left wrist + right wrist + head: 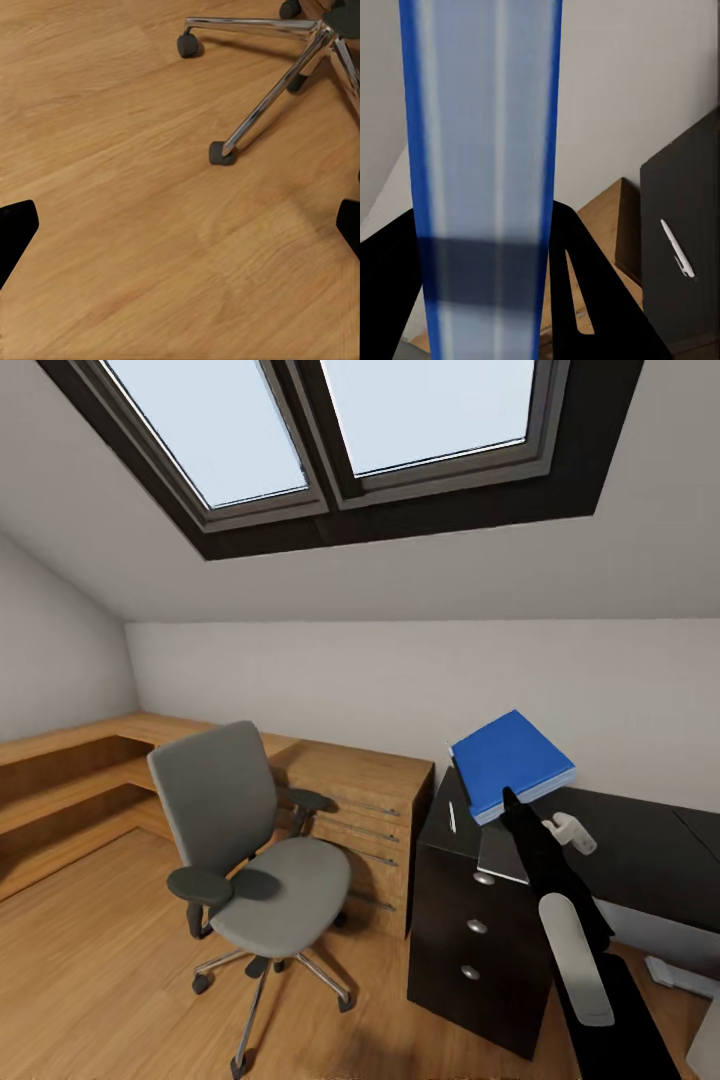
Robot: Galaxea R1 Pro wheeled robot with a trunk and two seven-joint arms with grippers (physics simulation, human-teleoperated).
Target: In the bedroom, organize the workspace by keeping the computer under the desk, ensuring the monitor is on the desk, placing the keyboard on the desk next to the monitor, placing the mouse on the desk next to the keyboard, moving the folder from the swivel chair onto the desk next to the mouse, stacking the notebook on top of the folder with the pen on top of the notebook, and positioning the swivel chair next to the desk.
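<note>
My right gripper point(513, 801) is shut on the bright blue folder point(510, 762), holding it tilted in the air above the left end of the black desk point(640, 850). In the right wrist view the folder point(484, 150) stands edge-on between the black fingers point(585, 292). The white pen point(452, 817) point(676, 247) lies on the desk top near its left edge. A grey notebook point(497, 854) lies beside it, partly behind my arm. The grey swivel chair point(255, 840) stands left of the desk with an empty seat. My left gripper point(180, 225) is open over the floor near the chair's chrome base point(277, 82).
A light wooden drawer cabinet point(372, 815) stands between chair and desk, joined to a wooden bench point(70, 780) along the left wall. The desk's three drawers point(475, 925) face me. A pale grey box corner point(705, 1045) shows low right. Open wooden floor point(90, 980) lies at the left.
</note>
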